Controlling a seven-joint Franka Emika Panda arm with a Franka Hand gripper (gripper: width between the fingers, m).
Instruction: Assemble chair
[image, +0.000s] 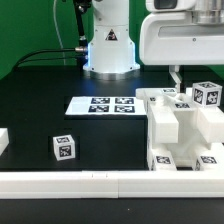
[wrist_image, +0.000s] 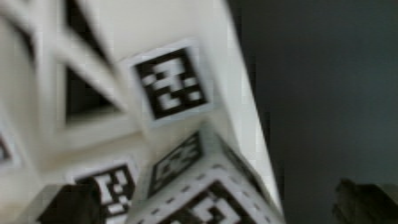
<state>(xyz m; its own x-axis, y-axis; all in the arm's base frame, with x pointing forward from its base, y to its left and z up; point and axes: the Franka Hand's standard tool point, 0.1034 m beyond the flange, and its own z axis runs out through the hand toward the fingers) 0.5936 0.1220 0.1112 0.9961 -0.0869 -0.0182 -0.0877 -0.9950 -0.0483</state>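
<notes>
Scene: I watch the Panda arm (image: 185, 35) hang over the right-hand side of the black counter (image: 40, 110). Its white base (image: 108, 45) stands at the back.
Fingers: the fingers (wrist_image: 71, 205) stand wide apart, one dark tip at each side of the wrist view, gripping nothing. A strip of dark counter shows between one tip and the part below.
Chair: most of the white chair pieces (image: 185, 130) are gathered in one cluster at the exterior view's right. Slabs and square blocks touch one another, with black-and-white tags on their faces.
Tagged cube: a tagged cube (image: 207, 95) sits high at the back of that cluster, just beneath the arm's wrist.
X-braced panel: the X-braced panel (wrist_image: 221, 60) fills much of the wrist view. It carries a square tag on its frame, and its diagonal struts are blurred at this range.
Between the tips: a tagged block (wrist_image: 214, 195) lies under the camera, between the two tips. I cannot tell whether either tip touches it.
Loose block: a small block (image: 63, 148) stands alone toward the exterior view's left, well apart from the cluster, with its tag turned to the camera.
Edge piece: a white piece (image: 3, 140) is cut off by the exterior view's left border, and I cannot tell which part it is.
Marker board: the marker board (image: 103, 104) lies flat in front of the base — just beside the cluster, showing two rows of tags.
Border rail: the long white border rail (image: 100, 183) runs along the near edge of the counter, and the cluster reaches close to it.
</notes>
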